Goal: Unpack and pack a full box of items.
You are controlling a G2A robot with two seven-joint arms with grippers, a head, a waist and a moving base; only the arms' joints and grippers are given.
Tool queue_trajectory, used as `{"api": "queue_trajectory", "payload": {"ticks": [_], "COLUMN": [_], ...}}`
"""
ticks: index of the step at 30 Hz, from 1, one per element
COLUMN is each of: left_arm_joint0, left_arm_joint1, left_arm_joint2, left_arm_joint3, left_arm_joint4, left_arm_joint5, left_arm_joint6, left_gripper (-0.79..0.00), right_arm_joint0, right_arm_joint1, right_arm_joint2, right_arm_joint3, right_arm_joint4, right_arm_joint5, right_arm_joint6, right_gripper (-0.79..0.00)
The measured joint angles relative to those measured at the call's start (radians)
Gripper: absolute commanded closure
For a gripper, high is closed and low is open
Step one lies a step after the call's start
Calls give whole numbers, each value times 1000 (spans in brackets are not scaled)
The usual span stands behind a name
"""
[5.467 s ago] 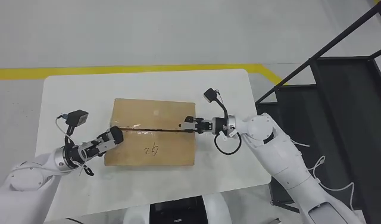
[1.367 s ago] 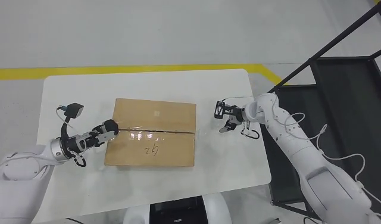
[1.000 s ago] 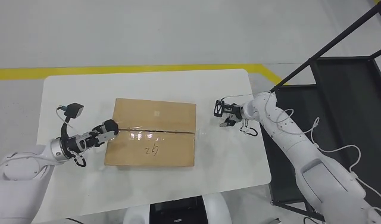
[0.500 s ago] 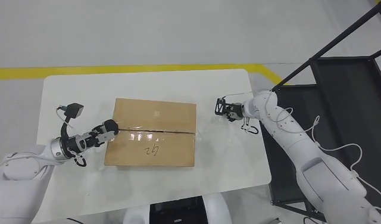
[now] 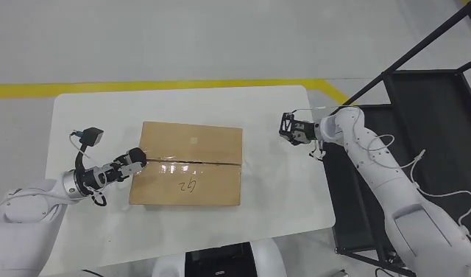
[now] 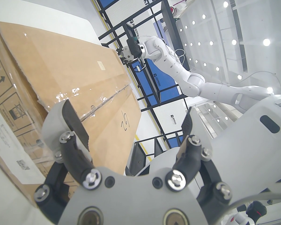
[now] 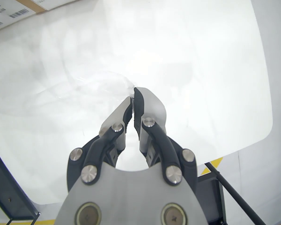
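Looking down in the top view, the cardboard box (image 5: pixel 188 163) sits mid-way across the white table (image 5: pixel 96 115), flaps closed along the seam (image 5: pixel 199 160). The left gripper (image 5: pixel 136 160) is at its left end, the right gripper (image 5: pixel 288 127) well off its right end, near the table edge. In the left wrist view the jaws stand wide, gripping nothing, one finger just at the box's end. In the right wrist view the jaws pinch a clear tape strip (image 7: pixel 103 80) that trails toward the box. Likely risks: the sticky film clings to the pads on release, or tugs the box askew if its far end is attached there
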Motion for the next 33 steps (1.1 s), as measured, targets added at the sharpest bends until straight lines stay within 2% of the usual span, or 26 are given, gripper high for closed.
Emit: {"api": "queue_trajectory", "payload": {"ticks": [6,13,22,28,33], "left_arm_joint0": [0,0,0,0,0], "left_arm_joint1": [0,0,0,0,0], "left_arm_joint2": [0,0,0,0,0], "left_arm_joint3": [0,0,0,0,0], "left_arm_joint4": [0,0,0,0,0], "left_arm_joint5": [0,0,0,0,0], "left_arm_joint6": [0,0,0,0,0], "left_gripper": [-785,-785,-785,-785,-785], "right_arm_joint0": [-58,-150,-167,-113,-38], "right_arm_joint1": [90,217,353,418,433], "right_arm_joint2": [39,68,17,-35,-96], "right_arm_joint3": [-142,-349,-536,-560,-602], "right_arm_joint4": [165,353,518,602,702], "right_arm_joint5": [0,0,0,0,0], "right_arm_joint6": [-36,-101,-163,-189,-173], "right_gripper": [0,0,0,0,0]}}
